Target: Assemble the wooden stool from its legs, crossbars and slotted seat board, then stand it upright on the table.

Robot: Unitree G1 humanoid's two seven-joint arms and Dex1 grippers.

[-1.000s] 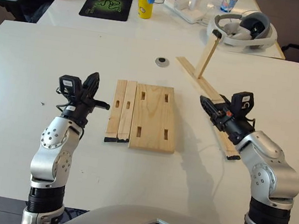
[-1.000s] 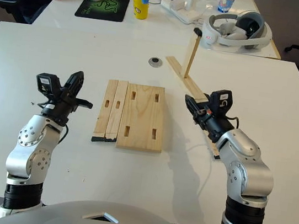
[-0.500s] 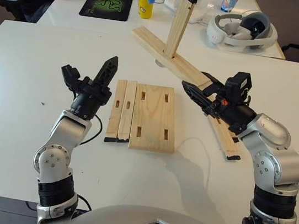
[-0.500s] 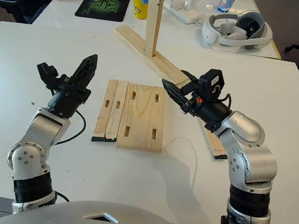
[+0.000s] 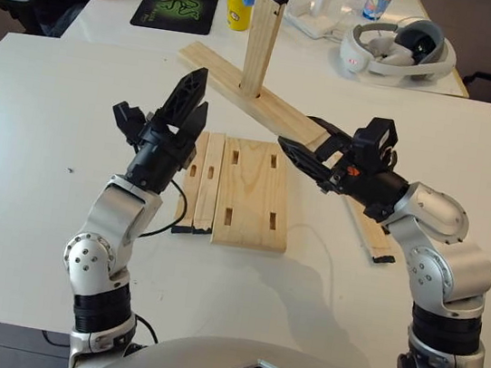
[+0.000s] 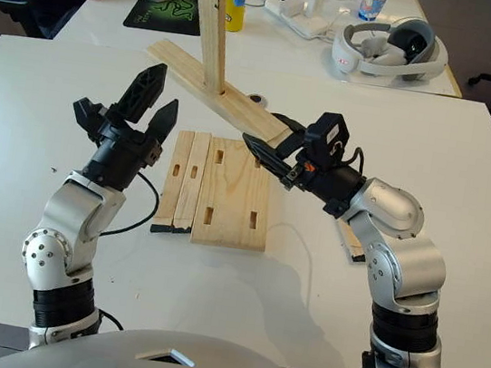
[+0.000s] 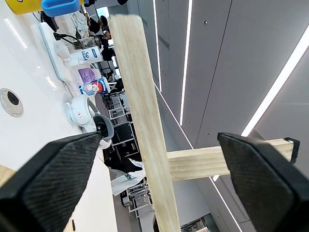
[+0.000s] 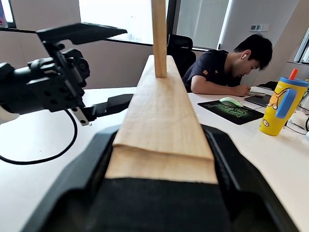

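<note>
The right gripper [image 5: 300,135] is shown clamped on the near end of a T-shaped leg assembly [image 5: 233,80] held tilted above the surface [image 5: 44,119]; the left gripper [image 5: 200,91], jaws apart, is seen near its far end. Gripped at one end only, it may be levered loose or swung into the left gripper. The assembly is of pale wood, a crossbar [image 5: 264,40] standing from its middle; the slotted seat board [image 5: 253,194] lies flat beneath.

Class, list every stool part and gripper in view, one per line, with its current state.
Leg: raised off table, crossbar standing in it.
Right gripper: jaws shut on leg.
Left gripper: jaws open, empty.
Seat: flat on table, slots empty.
Two slats: flat beside seat.
Spare leg: flat on table.
</note>
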